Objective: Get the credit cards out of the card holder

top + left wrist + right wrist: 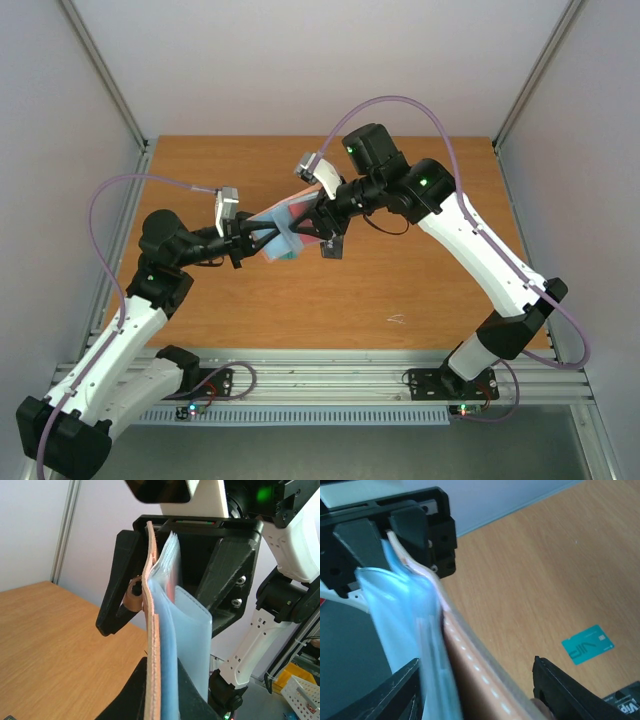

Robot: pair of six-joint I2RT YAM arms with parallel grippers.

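The card holder [288, 222] hangs in the air between both arms, pink-mauve outside, pale blue inside. My left gripper [260, 240] is shut on its lower end; in the left wrist view [162, 685] the fingers press on the pink cover [152, 630] and blue pockets. My right gripper [318, 220] straddles the other end with jaws wide apart [480, 692]. A reddish edge [170, 587] shows among the pockets. The teal-green card [587, 644] lies on the table, and the black card [626, 707] lies near it. Any cards inside are mostly hidden.
The wooden table [420, 290] has grey walls on the left, right and back. An aluminium rail [330, 370] runs along its near edge by the arm bases. The teal-green card shows under the holder in the top view [284, 256].
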